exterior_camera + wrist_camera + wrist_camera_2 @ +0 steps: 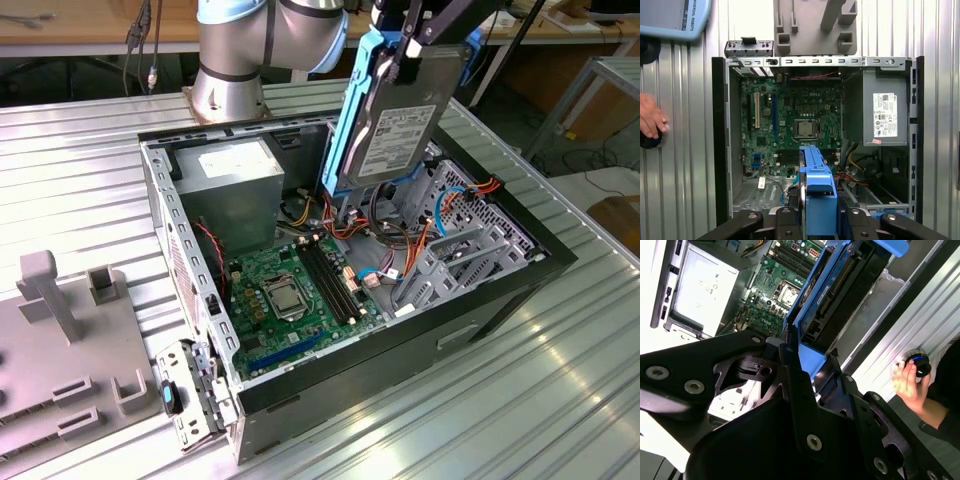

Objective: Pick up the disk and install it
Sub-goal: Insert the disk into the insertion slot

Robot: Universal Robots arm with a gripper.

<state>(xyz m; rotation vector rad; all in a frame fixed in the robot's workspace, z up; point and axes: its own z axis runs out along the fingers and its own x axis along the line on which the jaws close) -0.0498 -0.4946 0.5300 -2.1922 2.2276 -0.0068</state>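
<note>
From where I stand, the disk (pixel 398 125), a flat silver-grey metal drive with a white printed label and blue plastic rails along its long edges, hangs nearly upright, pinched at its upper end by the gripper (pixel 405 48), above the open computer case (pixel 400 370).

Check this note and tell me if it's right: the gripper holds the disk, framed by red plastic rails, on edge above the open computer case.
One detail is wrong: the rails are blue, not red. The exterior view shows the gripper holding the disk, framed by blue plastic rails, on edge above the open computer case.
</note>
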